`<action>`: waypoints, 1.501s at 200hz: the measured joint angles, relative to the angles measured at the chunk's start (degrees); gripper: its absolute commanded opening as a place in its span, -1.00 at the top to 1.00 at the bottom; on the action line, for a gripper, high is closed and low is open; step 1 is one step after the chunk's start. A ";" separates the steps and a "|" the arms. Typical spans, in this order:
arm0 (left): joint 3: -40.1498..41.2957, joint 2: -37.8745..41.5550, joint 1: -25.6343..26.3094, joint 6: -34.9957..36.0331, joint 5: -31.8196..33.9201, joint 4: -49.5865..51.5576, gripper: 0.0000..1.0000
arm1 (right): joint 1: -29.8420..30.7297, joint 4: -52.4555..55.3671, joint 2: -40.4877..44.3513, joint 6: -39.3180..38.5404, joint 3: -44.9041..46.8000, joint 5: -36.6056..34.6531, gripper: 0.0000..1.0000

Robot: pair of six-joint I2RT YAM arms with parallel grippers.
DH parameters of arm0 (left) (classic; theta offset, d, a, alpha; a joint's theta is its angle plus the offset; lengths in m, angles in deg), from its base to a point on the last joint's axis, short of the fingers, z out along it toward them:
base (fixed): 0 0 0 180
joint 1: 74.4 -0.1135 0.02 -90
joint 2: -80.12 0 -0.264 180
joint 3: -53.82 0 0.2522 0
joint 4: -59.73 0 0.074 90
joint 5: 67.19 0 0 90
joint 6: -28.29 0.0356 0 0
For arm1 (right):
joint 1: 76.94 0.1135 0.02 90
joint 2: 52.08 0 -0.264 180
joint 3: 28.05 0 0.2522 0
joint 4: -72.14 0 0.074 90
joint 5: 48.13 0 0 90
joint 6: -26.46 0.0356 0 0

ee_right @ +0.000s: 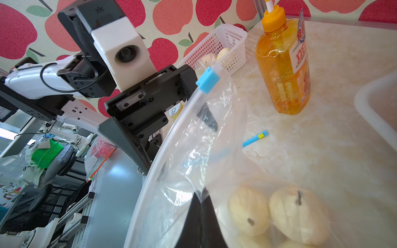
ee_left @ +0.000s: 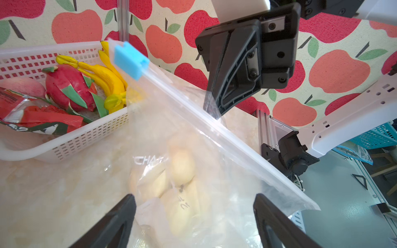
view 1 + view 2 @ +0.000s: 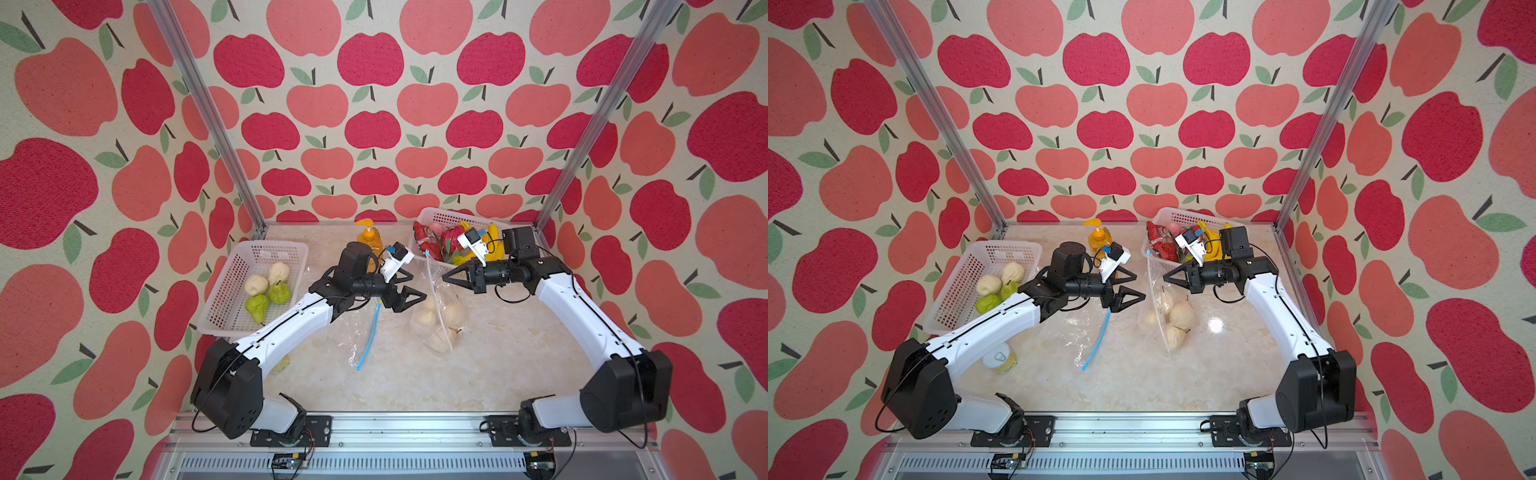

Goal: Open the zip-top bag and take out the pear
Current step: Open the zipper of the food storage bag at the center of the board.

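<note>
Two grippers midway across the worktop (image 3: 498,374): right gripper (image 3: 444,277) clamped on the zip-top bag (image 3: 438,316), left gripper (image 3: 417,286) with jaws wide apart, empty.

**Bag of pears mid-table, baskets to either side**

On the pale marbled tabletop (image 3: 415,386), the clear plastic zip-top bag (image 3: 437,286) sits in the middle with pale round pears (image 3: 427,318) in it. Just to its left lies an empty clear bag with a blue zip strip (image 3: 358,332). A white mesh basket of pears (image 3: 224,307) stands at the left edge. A white mesh basket of mixed fruit (image 3: 440,216) stands at the far right, and an orange pump bottle (image 3: 368,242) stands far, between the baskets.
</note>
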 measured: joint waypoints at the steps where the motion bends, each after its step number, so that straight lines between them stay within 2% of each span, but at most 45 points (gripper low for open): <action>1: 0.00 -0.02 0.00 0.07 -0.09 -0.07 -0.74 | 0.00 0.00 0.00 0.00 -0.02 0.02 1.00; 40: 0.44 -0.63 0.39 1.99 -4.98 -3.85 -0.70 | 0.04 -0.13 0.00 0.00 -0.02 0.37 1.00; 60: 0.20 -1.77 1.11 2.89 -5.90 -4.20 -0.57 | 0.44 -0.17 0.00 0.02 -0.02 0.37 1.00; 86: 0.17 -4.11 1.70 2.82 -6.54 -4.85 -0.29 | 1.14 -0.31 0.00 0.04 -0.02 0.37 1.00; 94: 0.17 -4.61 1.81 2.86 -6.54 -4.90 -0.13 | 1.33 -0.61 0.00 0.04 -0.02 0.37 1.00; 117: 0.15 -5.01 1.95 2.97 -6.47 -5.55 0.62 | 1.73 -1.57 0.00 0.11 -0.02 0.35 1.00; 132: 0.07 -5.01 1.95 2.78 -6.45 -6.14 1.00 | 1.90 -1.97 0.00 0.28 -0.02 0.35 1.00; 205: -0.24 -3.32 1.84 6.21 -6.29 -2.03 1.00 | -0.22 -1.53 -0.17 0.44 -0.20 -1.86 1.00; 248: 1.09 0.79 -0.04 7.34 -5.25 -1.05 1.00 | -2.19 -1.73 0.44 0.52 0.33 -2.82 1.00; 300: 1.31 1.05 -1.40 7.78 -5.25 0.72 1.00 | -2.69 -2.12 0.72 0.72 0.57 -4.00 1.00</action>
